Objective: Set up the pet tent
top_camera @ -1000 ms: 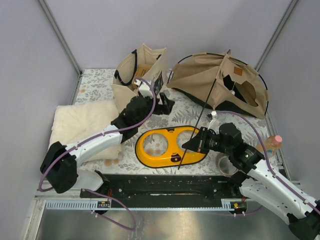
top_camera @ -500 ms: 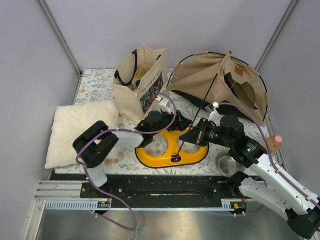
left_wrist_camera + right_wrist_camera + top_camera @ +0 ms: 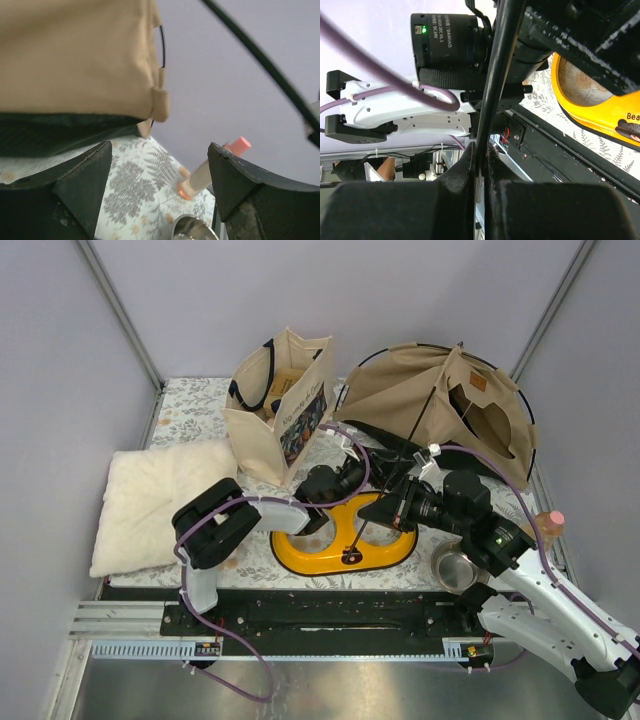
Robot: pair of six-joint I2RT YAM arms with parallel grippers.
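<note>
Left claw (image 3: pixel 159 148) has swung right toward the tent (image 3: pixel 398 400), spread and empty. Right claw (image 3: pixel 480 153) pinches the pole (image 3: pixel 496 75). Pole-fitting step, likely; you need a second grip higher up.

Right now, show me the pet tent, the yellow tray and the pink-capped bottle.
pet tent (image 3: pixel 392 400): top external view, on its tan canvas left panel.
yellow tray (image 3: pixel 318 564): top external view, on its near rim.
pink-capped bottle (image 3: pixel 553 518): top external view, on its pink cap.
</note>
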